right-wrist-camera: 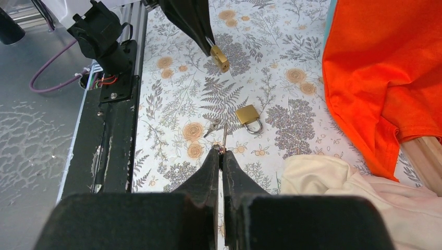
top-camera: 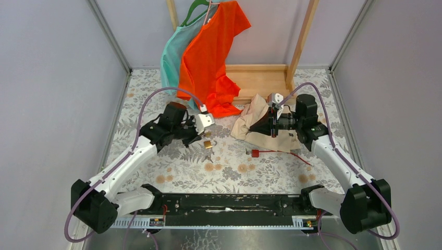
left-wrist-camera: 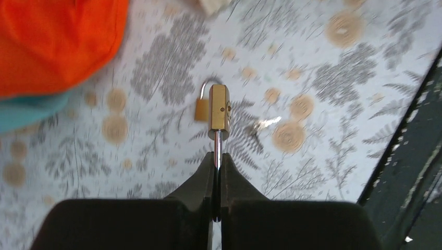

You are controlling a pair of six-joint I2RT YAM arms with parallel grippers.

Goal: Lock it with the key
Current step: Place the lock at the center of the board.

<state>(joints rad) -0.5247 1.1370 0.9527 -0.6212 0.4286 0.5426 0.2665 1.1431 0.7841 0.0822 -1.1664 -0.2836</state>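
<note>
The right gripper (right-wrist-camera: 221,154) was pinched shut on a thin key (right-wrist-camera: 224,134), its tip near a brass padlock (right-wrist-camera: 248,117) that lay flat on the floral table (right-wrist-camera: 172,99). Loose keys (right-wrist-camera: 212,125) lay just beside that padlock. Farther off, the left gripper (right-wrist-camera: 207,42) clasped a second padlock (right-wrist-camera: 219,57).

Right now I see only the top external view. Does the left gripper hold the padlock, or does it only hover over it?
Observer: It holds it. The left gripper is shut on the shackle of a brass padlock.
Operator: Does the right gripper hold something?
Observer: Yes, the right gripper pinches what looks like a thin key.
Operator: Is there another lock?
Observer: A second brass padlock lies on the table, beside loose keys.
</note>
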